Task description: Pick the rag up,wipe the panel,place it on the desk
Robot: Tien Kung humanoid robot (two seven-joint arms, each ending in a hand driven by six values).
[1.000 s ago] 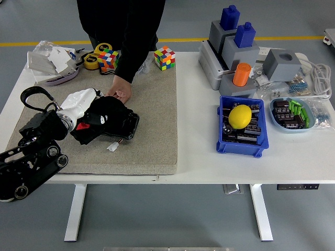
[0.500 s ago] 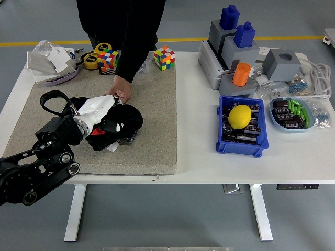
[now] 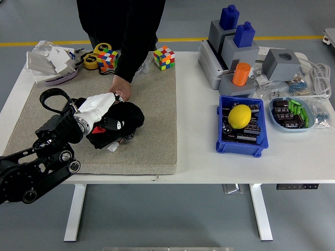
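Left hand: the white-covered left hand presses down on the black rag, its fingers laid over the cloth; whether they pinch it I cannot tell.
Change in hand: compared with half a second ago it sits slightly farther up and right on the mat; a second ago it was more to the left.
Rag: bunched in a dark heap on the grey mat, covering most of the panel, of which only a dark edge shows below the cloth.
Change in rag: it has shifted a little to the right and is more bunched than a second ago, when it lay spread wider.
Left arm: black, entering from the lower left corner.
Person's hand: the person's hand rests on the mat just beyond the rag, touching the panel's far side, much as before.
Surroundings: a Rubik's cube stands at the mat's far edge; a blue bin with a yellow lemon sits on the white table, unchanged.
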